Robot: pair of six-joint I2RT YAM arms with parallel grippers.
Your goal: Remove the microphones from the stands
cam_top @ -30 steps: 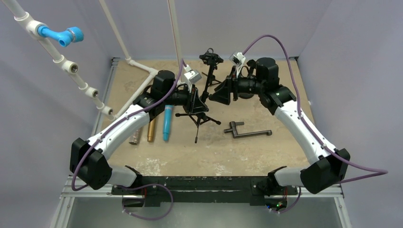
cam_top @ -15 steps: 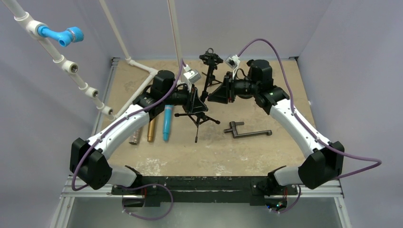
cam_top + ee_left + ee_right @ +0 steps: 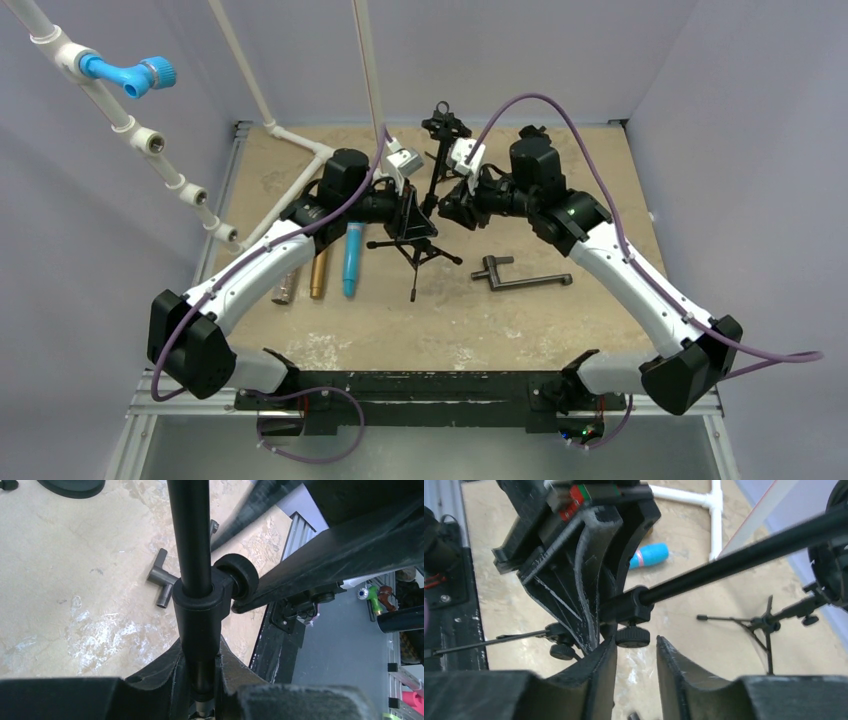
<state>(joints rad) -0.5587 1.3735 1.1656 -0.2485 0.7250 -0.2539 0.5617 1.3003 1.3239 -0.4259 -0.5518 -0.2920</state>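
We are at the loosening step: the left gripper (image 3: 200, 667) has its jaws clenched on the pole of the thin black tripod stand (image 3: 189, 535). The small black microphone (image 3: 444, 123) sits at the top end of that pole, not yet taken off. The right gripper (image 3: 634, 647) has its jaws narrowed, with the tips on either side of the small black knurled knob (image 3: 632, 636) on the pole's collar, but we cannot tell if they already pinch it. In our judgement, the next move needs a firm pinch on this knob and a turn of the wrist, while the left arm steadies the stand against tipping.
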